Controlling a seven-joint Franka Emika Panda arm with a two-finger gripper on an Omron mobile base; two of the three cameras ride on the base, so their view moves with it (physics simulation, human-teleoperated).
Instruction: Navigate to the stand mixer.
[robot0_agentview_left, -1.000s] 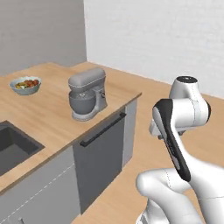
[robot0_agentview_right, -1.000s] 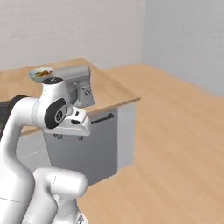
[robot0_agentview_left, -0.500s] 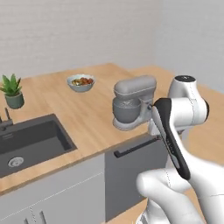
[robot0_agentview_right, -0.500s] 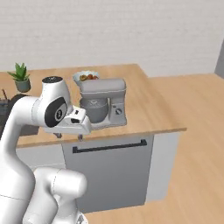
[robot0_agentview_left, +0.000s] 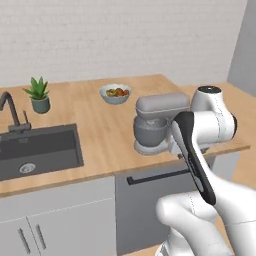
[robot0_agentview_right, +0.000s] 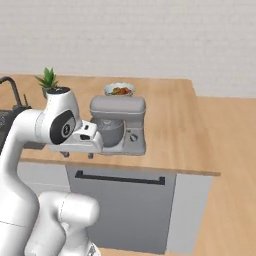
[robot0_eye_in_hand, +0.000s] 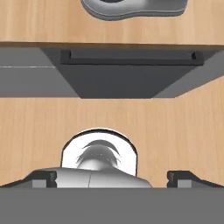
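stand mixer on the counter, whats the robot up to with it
Nothing is being handled. The white arm is folded up in front of the wooden counter, and its gripper points down at the floor with the dark fingers apart and nothing between them. The grey stand mixer with a silvery metal bowl stands near the counter's front edge, above the dark dishwasher door. A pale bowl of colourful fruit sits behind it, with a potted plant and sink off to the left.

Wooden counter (robot0_agentview_left: 95, 135) is carrying everything. Stand mixer (robot0_agentview_left: 155, 122) is sitting near its front edge, above the dark dishwasher front (robot0_agentview_left: 160, 192). Fruit bowl (robot0_agentview_left: 115, 93) is sitting behind the mixer, well apart. Potted plant (robot0_agentview_left: 38, 94) is standing far left of the mixer, behind the sink (robot0_agentview_left: 35, 151), beside the tap (robot0_agentview_left: 12, 111).
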